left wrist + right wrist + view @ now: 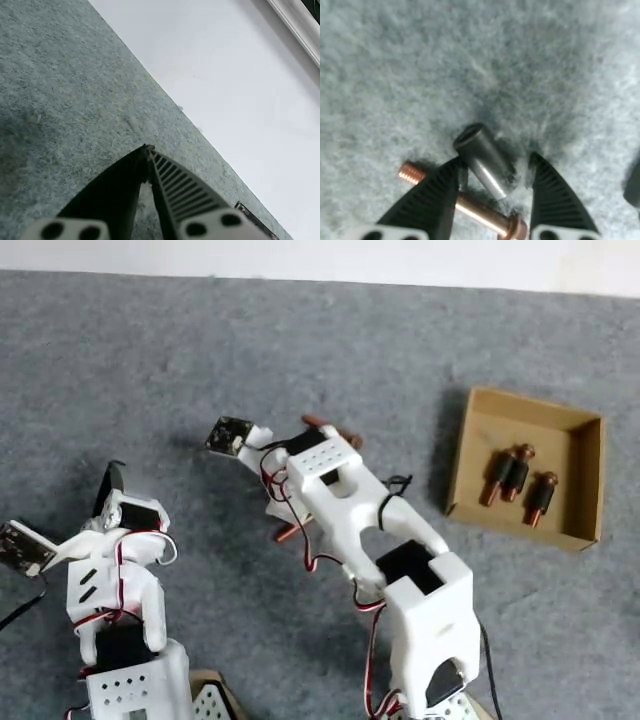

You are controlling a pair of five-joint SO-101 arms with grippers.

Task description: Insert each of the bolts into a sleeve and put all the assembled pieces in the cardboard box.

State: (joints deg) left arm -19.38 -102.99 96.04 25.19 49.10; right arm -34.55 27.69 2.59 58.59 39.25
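High view – cardboard box (590, 480): sits at the table's right side. It holds three assembled pieces (510, 475), so part of the task is judged complete.
High view – right arm (340, 490): extends over the middle of the grey mat (200, 360). Copper ends of a bolt (315, 422) show just past its wrist.
High view – spare bolt (290, 532): lies on the mat beside and partly under the right arm, not yet sleeved.
High view – left gripper (113, 475): is parked at the lower left, well apart from all parts, which leaves the work zone free.
Left wrist view – left gripper (148, 152): jaws are pressed together with nothing between them. It points at bare mat near the mat's edge.
Right wrist view – right gripper (496, 165): jaws are spread and straddle the sleeve (480, 152), not yet pinching it.
Right wrist view – sleeve: lies tilted on the mat with its open end up, resting beside the bolt (470, 207).
Right wrist view – bolt: lies flat, crossing under one finger. The overlap risks catching both parts in one closure.
Step in hand (judged): picking up the sleeve for insertion.
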